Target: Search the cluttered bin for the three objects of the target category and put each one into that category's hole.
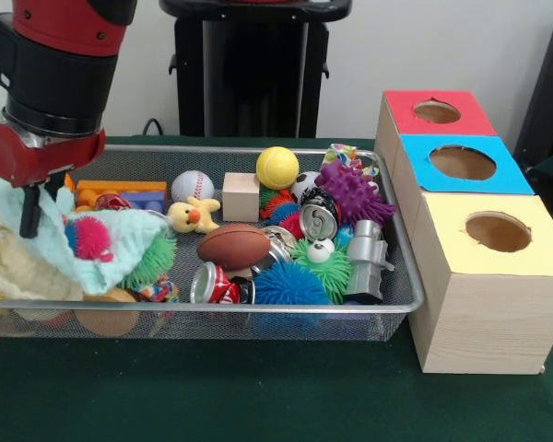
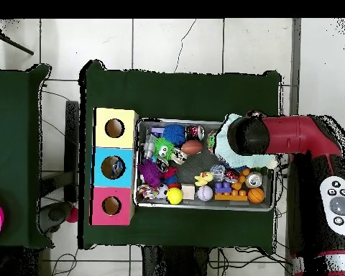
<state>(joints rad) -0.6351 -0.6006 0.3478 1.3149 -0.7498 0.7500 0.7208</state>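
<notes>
Front view, step: searching stage, looks like. The gripper (image 1: 28, 214) is sunk into a pale cloth (image 1: 74, 249) at the bin (image 1: 258, 305) end farthest from the box.
Front view, jaws: can't be told if open or closed.
Front view, hole (image 1: 462, 162): blue panel, middle of the box, nothing seen inside.
Overhead view, next: the cloth probably needs shifting aside so the toys (image 2: 177, 167) underneath are uncovered.

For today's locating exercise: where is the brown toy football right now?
In the front view the brown toy football lies mid-bin, in front of the yellow duck and wooden cube, just behind the crushed red can.
</notes>
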